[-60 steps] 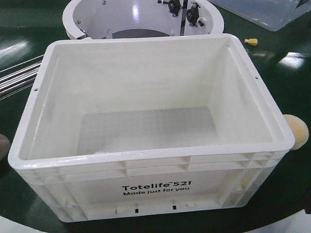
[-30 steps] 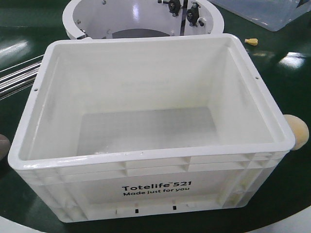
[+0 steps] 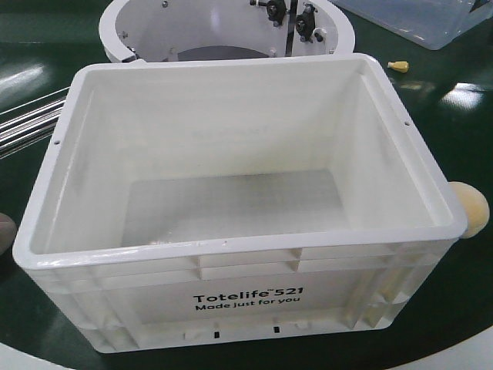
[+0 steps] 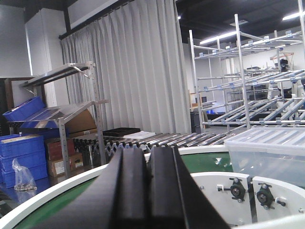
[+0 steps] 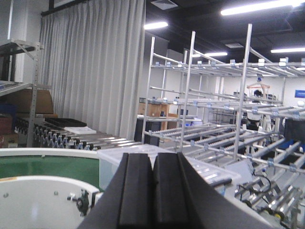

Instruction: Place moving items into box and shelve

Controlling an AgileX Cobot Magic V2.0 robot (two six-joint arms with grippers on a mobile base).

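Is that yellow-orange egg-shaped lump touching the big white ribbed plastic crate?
Cannot tell: the front-facing view shows the rim of the white crate overlapping the yellow-orange lump, hiding any gap.

Orange lump (image 3: pixel 473 206) half behind box (image 3: pixel 231 248); brown lump (image 3: pixel 5 228) mostly off-frame, L.

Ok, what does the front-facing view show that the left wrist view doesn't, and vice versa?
Only the front-facing view shows the box, empty, with the yellow-orange lump outside its right corner and the reddish-brown lump outside its left edge. Only the left wrist view shows the left gripper, jaws together, a curtain, blue bins and metal racks. Both show the clear tub, the white hub and the green belt.
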